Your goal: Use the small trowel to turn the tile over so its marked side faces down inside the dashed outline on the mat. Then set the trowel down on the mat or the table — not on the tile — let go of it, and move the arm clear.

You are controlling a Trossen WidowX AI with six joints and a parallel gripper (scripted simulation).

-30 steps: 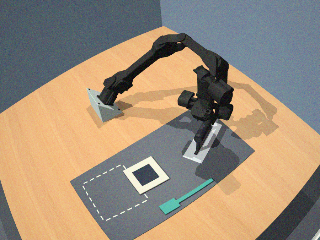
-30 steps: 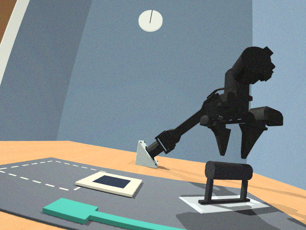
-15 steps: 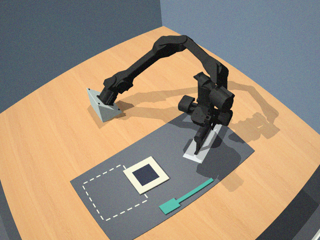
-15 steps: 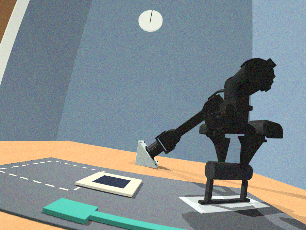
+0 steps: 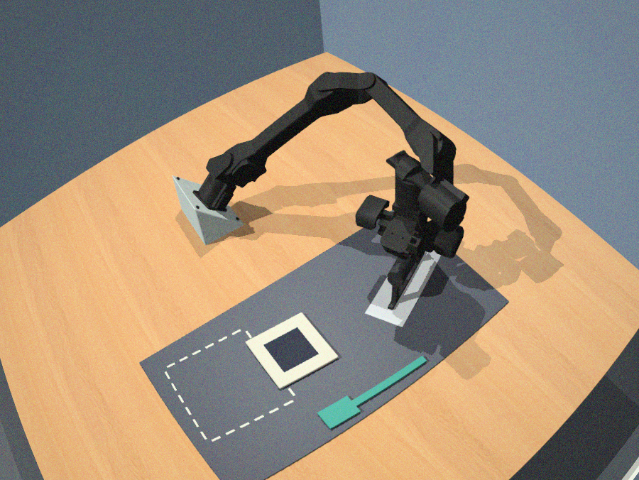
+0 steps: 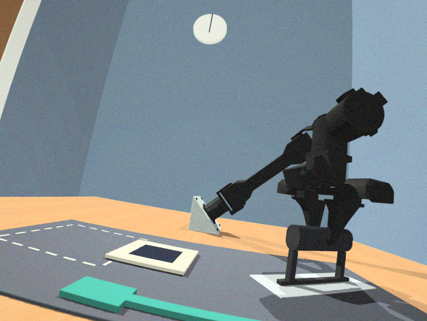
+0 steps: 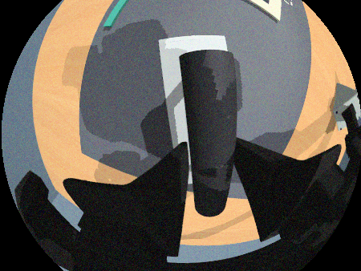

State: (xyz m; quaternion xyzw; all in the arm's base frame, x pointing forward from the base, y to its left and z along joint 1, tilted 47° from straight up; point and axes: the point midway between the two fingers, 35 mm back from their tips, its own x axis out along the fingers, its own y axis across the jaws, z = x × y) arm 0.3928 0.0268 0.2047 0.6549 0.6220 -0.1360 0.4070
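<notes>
The small trowel [image 5: 379, 309] [image 6: 293, 238] [image 7: 208, 80] has a pale metal plate and a black cylindrical handle on two posts. It stands plate down on the mat [image 5: 320, 304] [image 6: 214, 279]. My gripper [image 5: 413, 255] [image 6: 323, 234] [image 7: 208, 145] is down at the handle, one finger on each side. Both fingers appear to touch it, so it looks shut on the handle. The cream tile [image 5: 290, 349] [image 6: 155, 253] [image 7: 277, 8] lies flat with its dark square facing up. It covers part of the right side of the dashed outline [image 5: 215, 439] [image 6: 88, 263].
A teal spatula-like tool [image 5: 338, 412] [image 6: 96, 291] [image 7: 116, 14] lies flat near the mat's front edge, its thin handle pointing towards the trowel's side. The arm's grey base bracket [image 5: 214, 229] [image 6: 199, 217] stands on the wooden table behind the mat.
</notes>
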